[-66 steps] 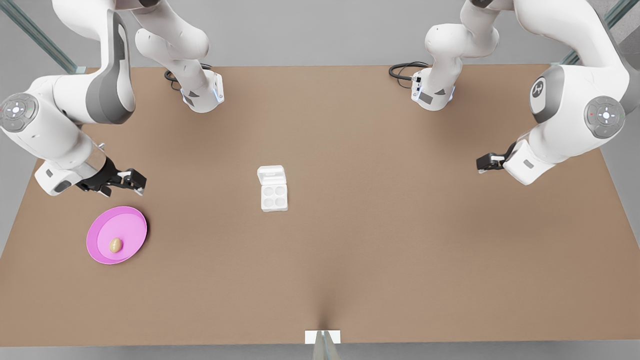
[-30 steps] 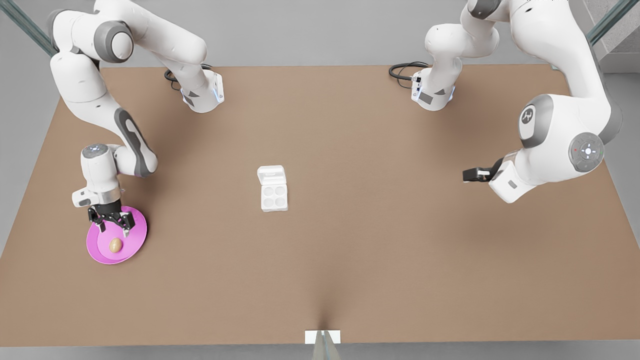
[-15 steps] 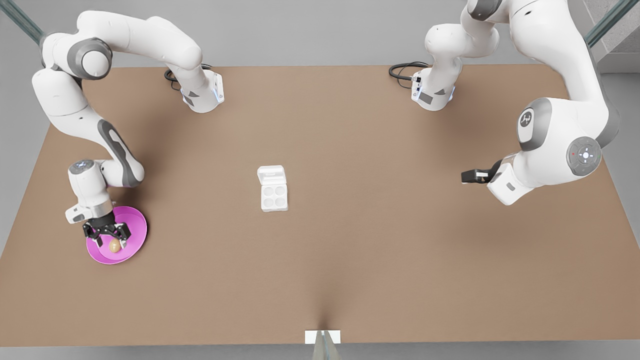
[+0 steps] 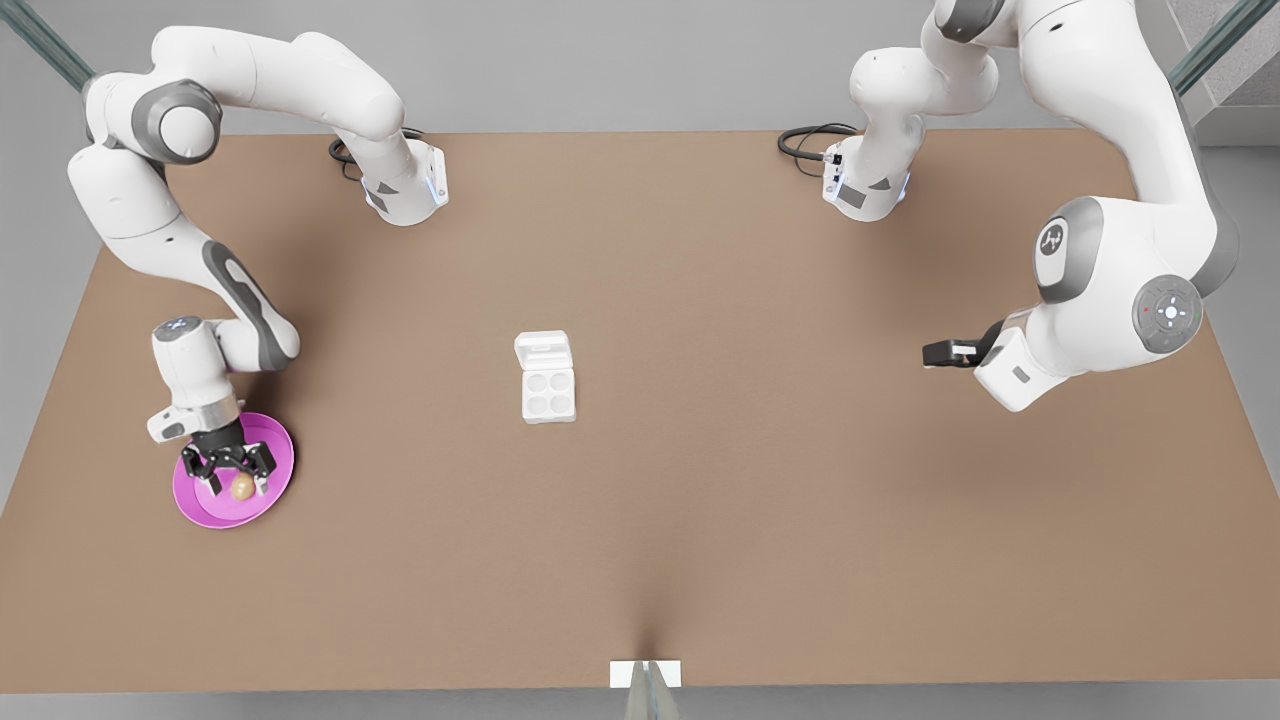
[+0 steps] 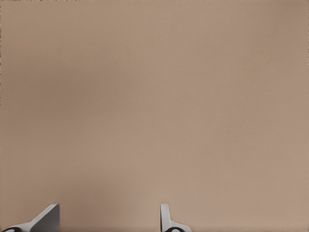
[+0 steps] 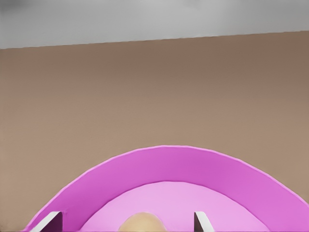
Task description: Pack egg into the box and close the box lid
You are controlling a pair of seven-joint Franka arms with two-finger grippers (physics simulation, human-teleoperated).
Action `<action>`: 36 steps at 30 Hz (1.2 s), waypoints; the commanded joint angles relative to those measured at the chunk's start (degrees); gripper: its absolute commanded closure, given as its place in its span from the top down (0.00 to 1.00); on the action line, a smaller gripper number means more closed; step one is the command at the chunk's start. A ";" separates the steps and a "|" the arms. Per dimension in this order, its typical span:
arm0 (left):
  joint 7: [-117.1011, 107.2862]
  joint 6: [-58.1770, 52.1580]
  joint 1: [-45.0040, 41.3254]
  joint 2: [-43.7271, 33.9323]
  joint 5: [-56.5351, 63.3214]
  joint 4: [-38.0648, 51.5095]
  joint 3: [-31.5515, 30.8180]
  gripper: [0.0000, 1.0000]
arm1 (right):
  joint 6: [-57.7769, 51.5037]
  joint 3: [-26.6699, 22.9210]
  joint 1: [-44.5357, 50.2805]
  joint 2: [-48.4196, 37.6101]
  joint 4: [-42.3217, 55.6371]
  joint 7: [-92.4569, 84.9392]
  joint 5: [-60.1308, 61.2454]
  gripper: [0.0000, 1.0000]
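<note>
— Where's your egg?
— On the pink plate, between your right hand's spread fingers, not yet gripped.
— The other one?
— Your left hand waits wide open over bare table; the box lies mid-table, box lid open.

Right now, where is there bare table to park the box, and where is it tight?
Bare table stretches between the box and the left tool, which waits open. More lies along the near edge. It is tight at the pink plate: the right tool straddles the egg there.
</note>
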 commanded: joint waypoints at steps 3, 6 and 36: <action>0.00 0.00 0.04 0.08 -0.04 0.00 0.02 1.00 | -0.20 -0.13 0.04 -0.16 0.08 0.00 0.00 1.00; 0.00 0.00 0.04 0.17 -0.04 0.00 -0.07 1.00 | -0.55 -0.22 0.22 -0.07 0.34 -0.18 0.00 1.00; 0.00 0.00 -0.05 0.61 -0.22 0.00 0.02 1.00 | -5.21 0.13 0.92 -0.42 0.43 3.78 -4.13 0.71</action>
